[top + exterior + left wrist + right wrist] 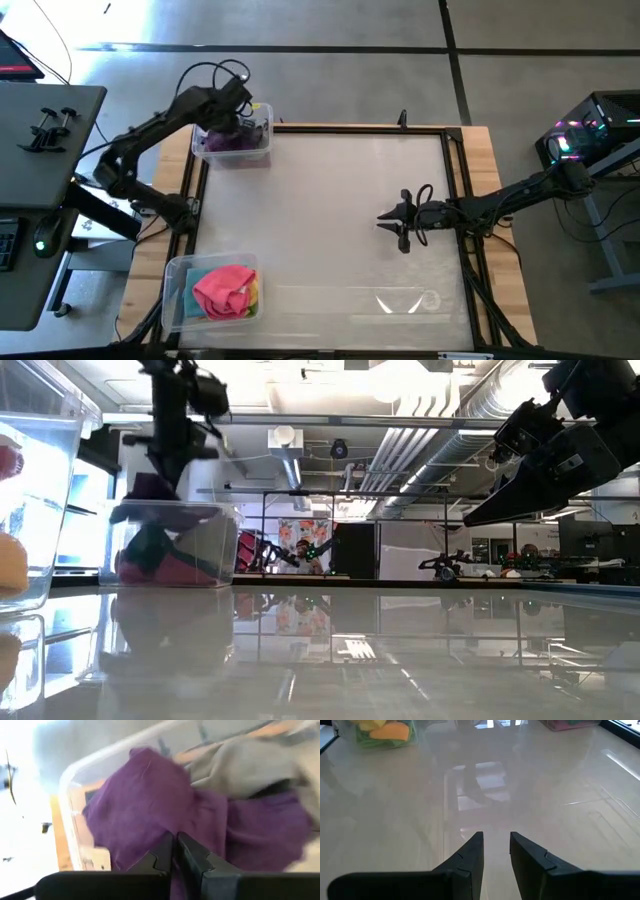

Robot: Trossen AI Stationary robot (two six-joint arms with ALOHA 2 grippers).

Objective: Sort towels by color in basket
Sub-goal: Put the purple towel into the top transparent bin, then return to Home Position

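My left gripper (238, 118) is over the clear far-left bin (262, 152) and is shut on a purple towel (145, 805). In the low view that towel (150, 487) rises above the bin's rim under the gripper (170, 460). A grey towel (240, 765) lies beside it in the bin, and darker cloths (165, 565) lie at the bottom. A second clear bin (175, 300) at the near-left corner holds pink (222, 288) and yellow towels. My right gripper (400, 222) hovers open over the bare right half of the table, touching nothing (496, 845). My left gripper pinches the purple towel between its two fingers (192, 855), coming from above and pointing down into the bin. Its own fingers hide the pinched spot (167, 832), so I cannot tell edge from fold. The towel bunches below the fingers, with its lower part inside the bin.
The table top (340, 200) is a pale glossy sheet inside a dark frame. The two bins stand along its left side. A clear flat lid or tray (400, 300) lies near the near edge. The near-left bin (30, 510) stands close in the low view.
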